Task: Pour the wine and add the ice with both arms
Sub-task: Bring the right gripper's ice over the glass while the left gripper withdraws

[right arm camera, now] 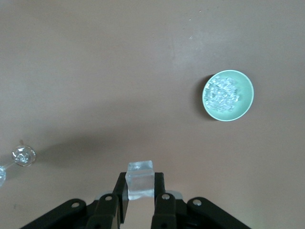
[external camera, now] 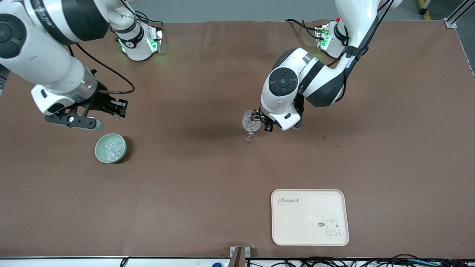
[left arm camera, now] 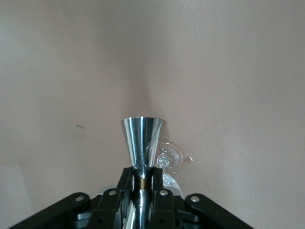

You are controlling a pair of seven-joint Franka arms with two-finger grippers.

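Observation:
My left gripper (external camera: 258,119) is shut on the narrow waist of a shiny steel jigger (left arm camera: 143,140) and holds it right at the bowl of the clear stemmed glass (external camera: 251,125). The glass stands mid-table, and its foot (left arm camera: 170,158) shows beside the jigger in the left wrist view. My right gripper (external camera: 119,107) is shut on a clear ice cube (right arm camera: 140,180) above the table near the green bowl (external camera: 98,150). The bowl holds small glassy ice chunks (external camera: 111,147). The bowl (right arm camera: 245,86) and the glass (right arm camera: 23,155) also show in the right wrist view.
A cream tray (external camera: 310,237) with a rabbit drawing lies nearer to the front camera, toward the left arm's end of the table. The brown table (external camera: 193,185) carries nothing else in view.

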